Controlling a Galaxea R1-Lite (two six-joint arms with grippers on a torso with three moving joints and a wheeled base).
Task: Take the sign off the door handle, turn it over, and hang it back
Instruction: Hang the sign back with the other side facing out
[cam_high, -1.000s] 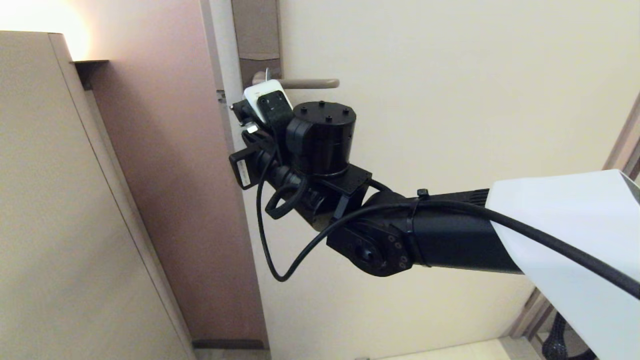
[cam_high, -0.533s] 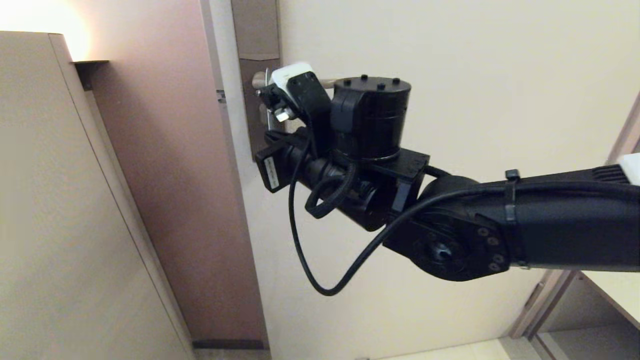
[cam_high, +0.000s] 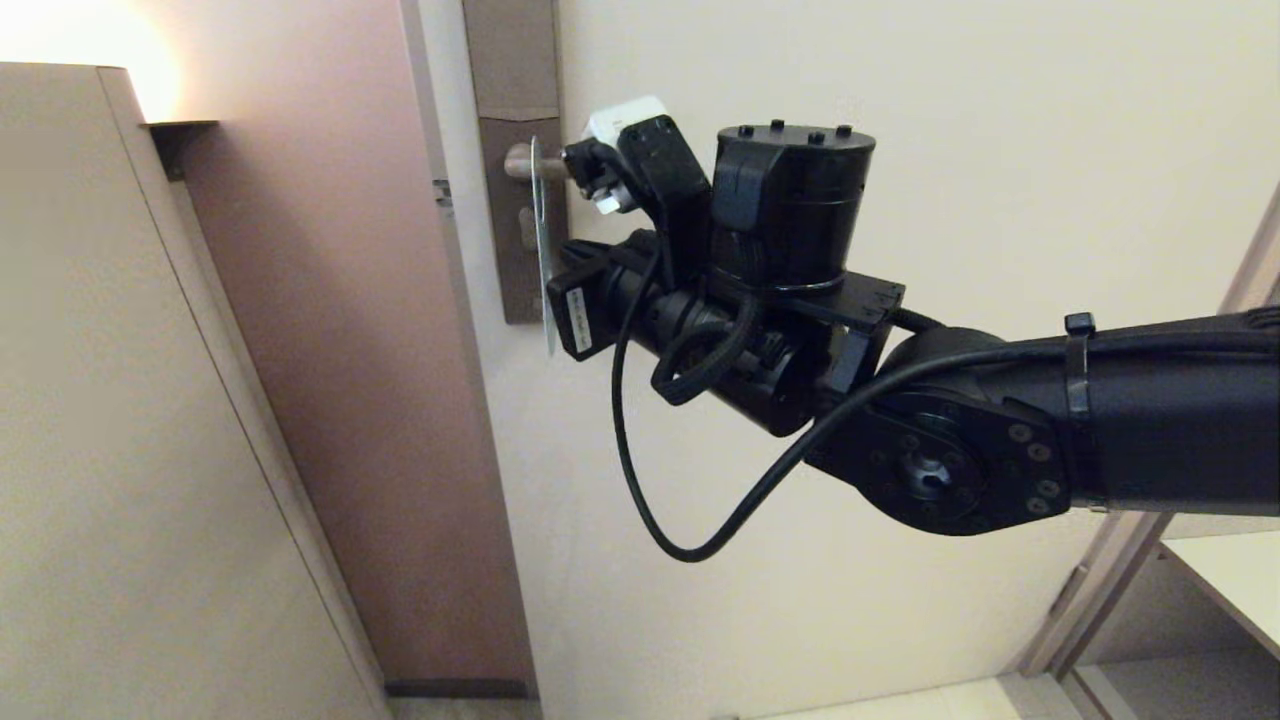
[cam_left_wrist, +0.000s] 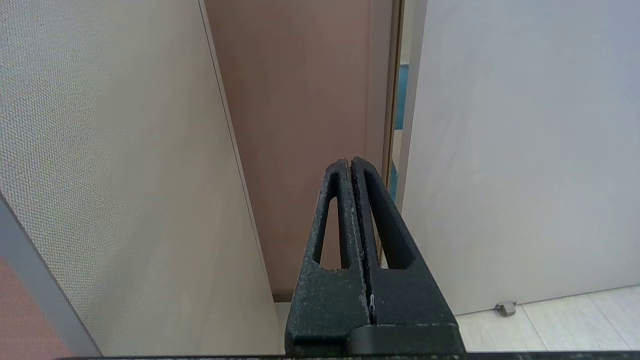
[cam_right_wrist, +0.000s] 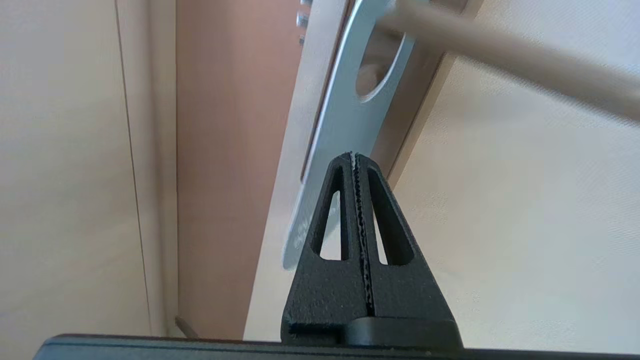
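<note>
Both claws shut, empty | right claw near sign

The door handle projects level from its brown backplate. The sign hangs on it, edge-on.

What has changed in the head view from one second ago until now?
The right arm has risen and drawn back to the right, away from the door edge, so the sign, hidden before, now shows edge-on, hanging on the door handle. The right gripper is shut and empty, its tips close before the sign. Nothing was taken or released. The door, the handle and the parked, shut left gripper stayed as they were.
</note>
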